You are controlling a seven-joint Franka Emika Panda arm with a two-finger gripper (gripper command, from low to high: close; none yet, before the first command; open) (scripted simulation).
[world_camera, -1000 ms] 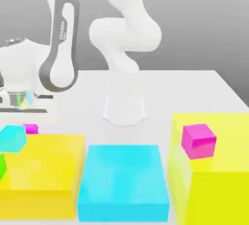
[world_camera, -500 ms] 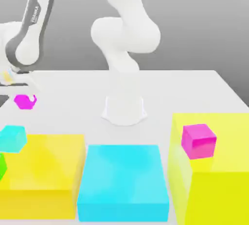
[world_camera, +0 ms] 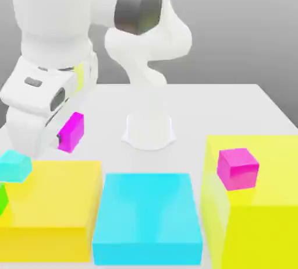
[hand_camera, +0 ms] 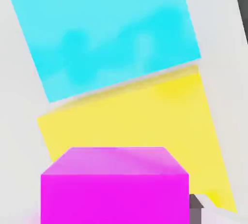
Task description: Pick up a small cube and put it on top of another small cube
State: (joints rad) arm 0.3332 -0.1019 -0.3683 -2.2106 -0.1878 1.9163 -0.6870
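My gripper (world_camera: 65, 140) is shut on a small magenta-pink cube (world_camera: 72, 129) and holds it in the air above the table, over the back edge of the left yellow block (world_camera: 58, 198). The hand view has this cube (hand_camera: 114, 184) close up, with a dark fingertip (hand_camera: 195, 209) beside it. A second small magenta cube (world_camera: 237, 169) sits on the tall yellow block (world_camera: 262, 204) at the exterior view's right, well apart from the gripper.
A small cyan cube (world_camera: 14, 165) and a small green cube (world_camera: 2, 198) rest at the left yellow block's left edge. A big cyan block (world_camera: 148, 215) lies between the yellow blocks, below the hand (hand_camera: 111, 29). The arm's white base (world_camera: 149, 129) stands behind.
The gripper took the magenta cube off the table at the left, lifted it, and swung it toward the exterior view's right. The hand has turned and come closer to the camera.
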